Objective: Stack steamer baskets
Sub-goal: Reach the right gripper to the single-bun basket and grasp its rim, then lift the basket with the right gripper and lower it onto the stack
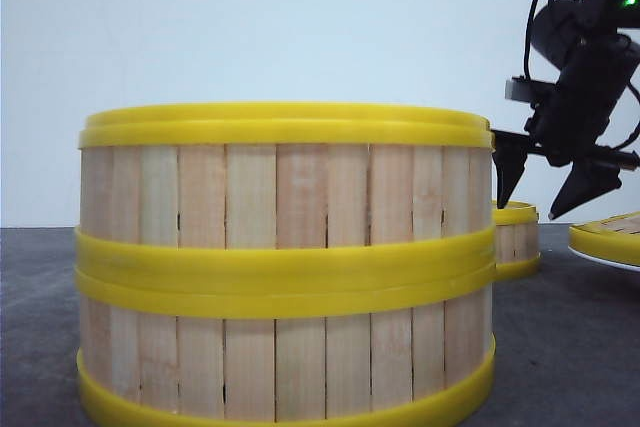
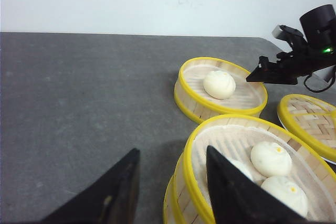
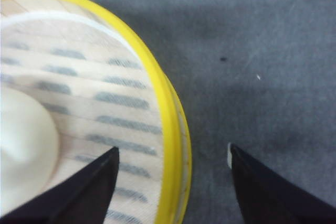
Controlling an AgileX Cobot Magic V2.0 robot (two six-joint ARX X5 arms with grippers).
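Front view: I see my right gripper (image 1: 540, 192) spread above the far single basket (image 1: 516, 239). Left wrist: left gripper (image 2: 170, 187) parted, held back from the stacked baskets' (image 2: 199, 182) rim. Right wrist: basket rim between spread fingers (image 3: 100, 177).

Left claw (image 2: 170, 192) is held back from stacked steamer baskets' (image 2: 247, 182) rim

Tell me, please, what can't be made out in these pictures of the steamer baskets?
- Front view: the two-basket stack hides most of the single basket behind it and shows none of the contents.
- Left wrist view: the left claw covers part of the stack; the lower basket's contents are hidden.
- Right wrist view: the bun is cut off by the edge and blurred; the right claw straddles the rim, contact unclear.
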